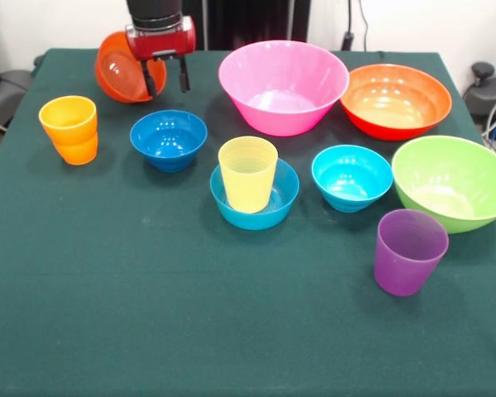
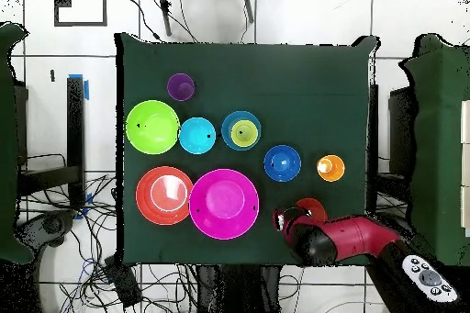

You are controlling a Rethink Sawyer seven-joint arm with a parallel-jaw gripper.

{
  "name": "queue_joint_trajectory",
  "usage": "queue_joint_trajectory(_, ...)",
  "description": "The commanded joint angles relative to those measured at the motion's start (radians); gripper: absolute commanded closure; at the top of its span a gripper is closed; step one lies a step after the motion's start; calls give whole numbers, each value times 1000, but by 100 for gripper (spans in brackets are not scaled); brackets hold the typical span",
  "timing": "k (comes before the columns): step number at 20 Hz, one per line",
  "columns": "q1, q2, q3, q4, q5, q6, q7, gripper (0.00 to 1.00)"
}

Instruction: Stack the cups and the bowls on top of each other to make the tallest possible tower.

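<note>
My gripper (image 1: 166,83) hangs at the table's far left side in the front view, and its two fingers stand apart. They straddle the rim of the small orange-red bowl (image 1: 120,68), which is tipped on its side with its mouth toward the camera. The yellow cup (image 1: 247,174) stands upright in the mid-blue bowl (image 1: 285,197) at the middle. The orange cup (image 1: 69,128), dark blue bowl (image 1: 169,139), cyan bowl (image 1: 352,176) and purple cup (image 1: 409,251) stand apart on the cloth. In the overhead view the gripper (image 2: 285,220) is beside the orange-red bowl (image 2: 312,206).
The large pink bowl (image 1: 283,87), large orange-red bowl (image 1: 395,101) and lime green bowl (image 1: 453,182) sit at the back and right. The green tablecloth (image 1: 149,314) spreads toward the camera. Cables and furniture surround the table in the overhead view.
</note>
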Motion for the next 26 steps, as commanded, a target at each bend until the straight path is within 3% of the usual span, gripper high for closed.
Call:
queue_joint_trajectory(1, -4, -9, 51, -35, -38, 62, -109, 0)
queue_joint_trajectory(7, -12, -57, 93, -14, 24, 128, -138, 0)
queue_joint_trajectory(15, -110, -314, 292, 95, 311, 378, -281, 0)
queue_joint_trajectory(18, -136, -362, 345, 98, 377, 455, -304, 0)
queue_joint_trajectory(21, -156, -403, 384, 98, 409, 508, -315, 0)
queue_joint_trajectory(26, -163, -372, 398, 86, 342, 485, -281, 0)
